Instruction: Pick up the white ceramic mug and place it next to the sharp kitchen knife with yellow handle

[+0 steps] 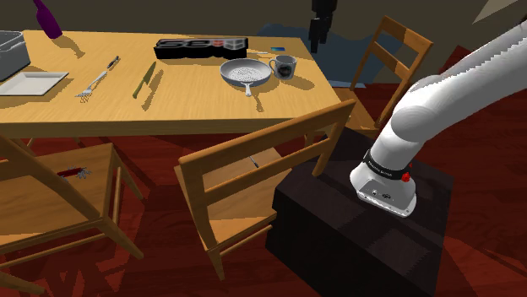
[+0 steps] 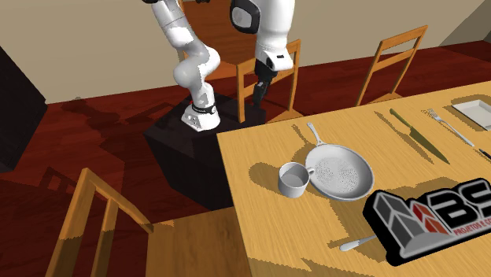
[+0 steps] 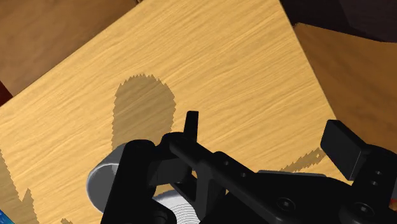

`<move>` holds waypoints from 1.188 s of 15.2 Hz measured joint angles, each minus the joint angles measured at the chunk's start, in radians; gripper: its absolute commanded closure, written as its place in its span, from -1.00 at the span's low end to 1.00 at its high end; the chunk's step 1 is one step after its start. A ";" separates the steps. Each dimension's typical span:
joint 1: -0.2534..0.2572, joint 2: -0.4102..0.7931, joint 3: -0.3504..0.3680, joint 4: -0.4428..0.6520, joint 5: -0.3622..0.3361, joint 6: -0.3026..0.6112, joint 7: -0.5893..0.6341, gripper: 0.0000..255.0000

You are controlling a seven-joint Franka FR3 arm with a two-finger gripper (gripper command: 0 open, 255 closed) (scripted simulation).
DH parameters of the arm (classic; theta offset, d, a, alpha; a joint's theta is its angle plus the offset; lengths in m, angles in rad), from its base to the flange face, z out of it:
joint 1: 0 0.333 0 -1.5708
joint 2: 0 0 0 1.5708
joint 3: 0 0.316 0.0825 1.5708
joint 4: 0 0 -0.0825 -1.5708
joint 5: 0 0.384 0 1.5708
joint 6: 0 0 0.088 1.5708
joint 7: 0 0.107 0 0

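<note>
Red-brown floor and beige walls surround a long light wooden table with wooden chairs drawn up to it. Reading the shoulder view from its left, we see a purple bottle at the far corner. Next come a grey tray, a white square plate and a grey fork. Beside the fork lies the kitchen knife with a yellowish handle, flat on the wood. Further right sits a long black box with a red and grey logo, and nearer to us a round grey frying pan.

The greyish-white mug stands upright just beside the pan's right rim. The pan lies between it and the knife, so the two are well apart. Above and to the right of the mug hangs the all-black two-finger gripper, touching nothing. In the wrist view we see its fingers spread apart with nothing between them, over bare tabletop. At the far right the white arm rises from the black box stand.
</note>
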 measured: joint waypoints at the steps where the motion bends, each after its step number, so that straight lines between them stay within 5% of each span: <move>1: -0.004 0.036 -0.018 0.016 0.000 0.022 -0.018 -1.00; 9: -0.020 0.347 -0.121 0.193 0.066 0.155 -0.144 -1.00; 18: -0.080 0.709 -0.179 0.490 0.221 0.189 -0.311 -1.00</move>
